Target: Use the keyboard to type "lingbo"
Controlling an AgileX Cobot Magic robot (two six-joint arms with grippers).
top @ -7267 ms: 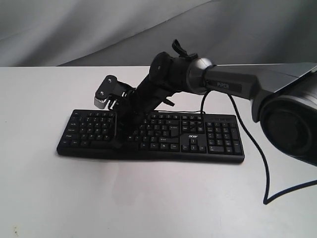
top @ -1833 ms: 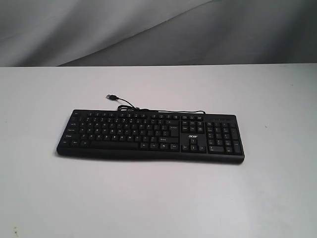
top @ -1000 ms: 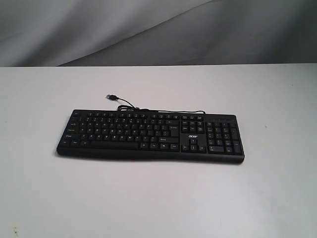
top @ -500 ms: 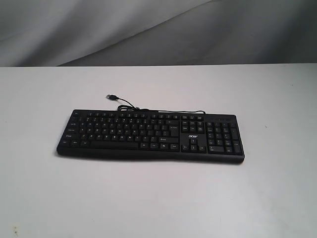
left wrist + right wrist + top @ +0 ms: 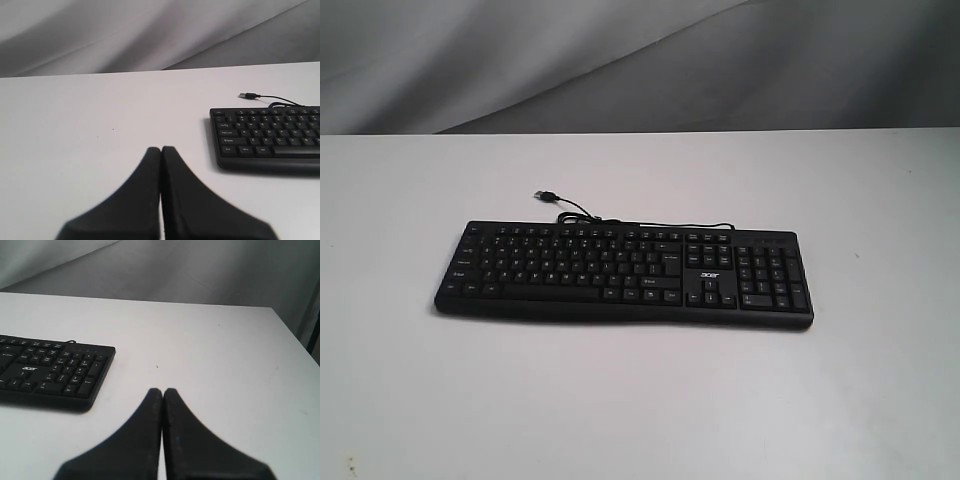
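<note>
White counter (image 5: 640,400): keyboard (image 5: 623,272), cable (image 5: 582,213) loose at its far edge. Clenched, empty: left end effector (image 5: 161,150), right end effector (image 5: 162,391), each apart from the keyboard's ends.

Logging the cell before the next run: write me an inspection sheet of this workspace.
Surface: flat white tabletop, a few tiny dark specks.
Job's things: wide black plastic keyboard with number pad, lying flat, nothing touching its keys.
Clutter: nothing seen.
Grippers: left gripper shut, off the keyboard's end away from the number pad; right gripper shut, off the number-pad end; both black-fingered, holding nothing.
Cables: thin black USB cable curls behind the keyboard, plug lying loose on the tabletop.
Surroundings: grey draped fabric backdrop.
</note>
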